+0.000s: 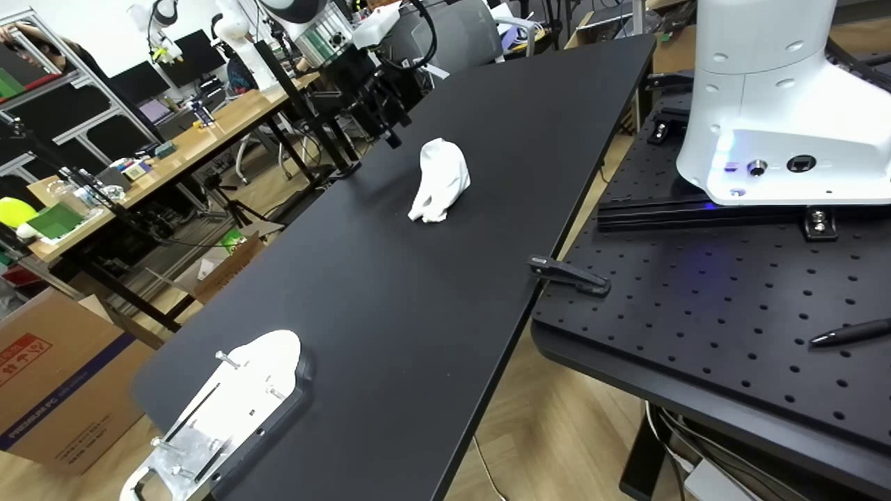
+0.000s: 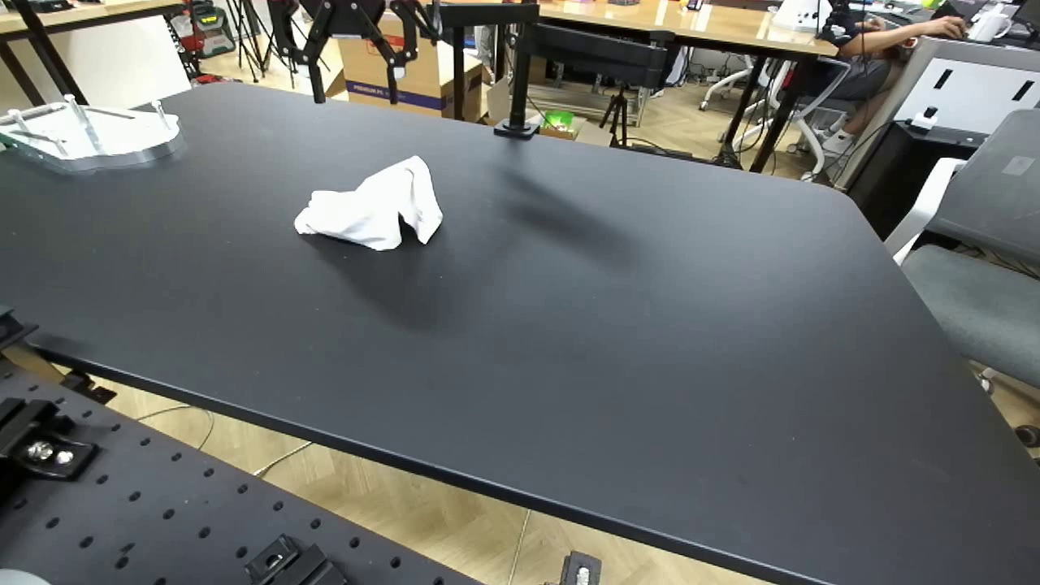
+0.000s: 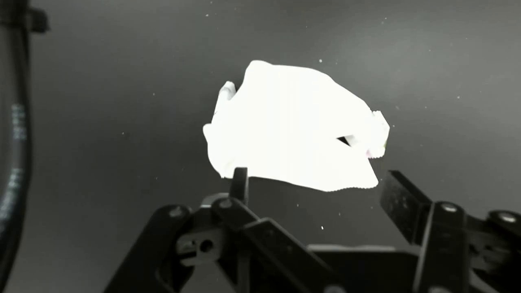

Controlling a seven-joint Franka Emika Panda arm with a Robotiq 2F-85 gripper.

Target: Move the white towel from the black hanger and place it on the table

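The white towel [image 1: 442,182] lies crumpled on the black table [image 1: 376,306], and it also shows in an exterior view [image 2: 378,203]. In the wrist view the towel [image 3: 285,126] is overexposed and spreads ahead of the fingers. My gripper [image 3: 316,171] is open and empty, with the fingers well apart. In both exterior views my gripper [image 1: 399,131] [image 2: 356,96] is above table height, apart from the towel. A black stand with a horizontal bar [image 2: 520,77], perhaps the hanger, is fixed at the table's far edge, with no towel on it.
A white plate with metal pegs [image 1: 233,407] [image 2: 93,134] lies at one end of the table. The white robot base [image 1: 759,104] stands on a perforated black board [image 1: 696,299]. A black clamp [image 1: 567,273] sits at the near edge. A grey chair [image 2: 987,211] is beside the table.
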